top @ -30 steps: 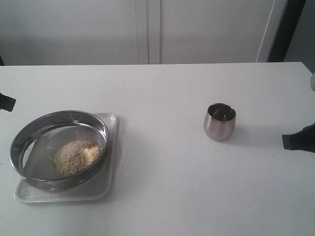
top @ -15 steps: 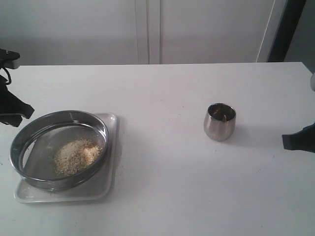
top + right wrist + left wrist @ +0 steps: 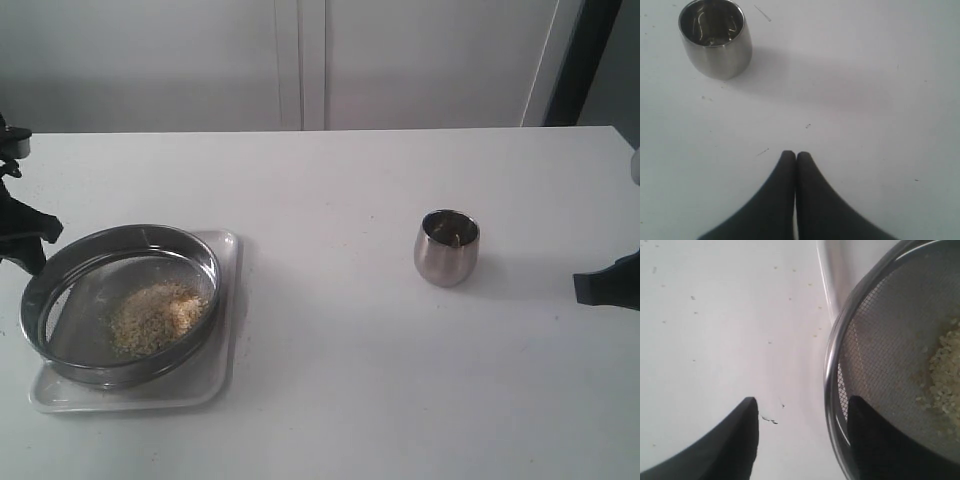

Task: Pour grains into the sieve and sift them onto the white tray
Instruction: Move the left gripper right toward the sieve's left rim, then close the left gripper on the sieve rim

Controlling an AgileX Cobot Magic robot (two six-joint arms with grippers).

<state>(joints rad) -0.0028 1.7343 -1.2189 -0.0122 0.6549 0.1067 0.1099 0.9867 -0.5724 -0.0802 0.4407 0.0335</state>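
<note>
Left pincer (image 3: pixel 803 402) released, jaws wide, straddling the far-left rim of the sieve (image 3: pixel 128 231): one finger over the mesh, the other outside over the worktop (image 3: pixel 340 380). Can't tell if it touches the rim. Sieve sits on the white tray (image 3: pixel 140 397), grains (image 3: pixel 155 318) piled inside. Right pincer (image 3: pixel 794 155) clenched on nothing, well apart, near the steel cup (image 3: pixel 446 247).

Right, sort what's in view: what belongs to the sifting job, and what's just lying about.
Job: sieve, sitting on the white tray; grains, heaped in it; left pincer, open at the sieve's rim.
Lying about: steel cup, standing apart on the table; right pincer, shut, touching nothing.
</note>
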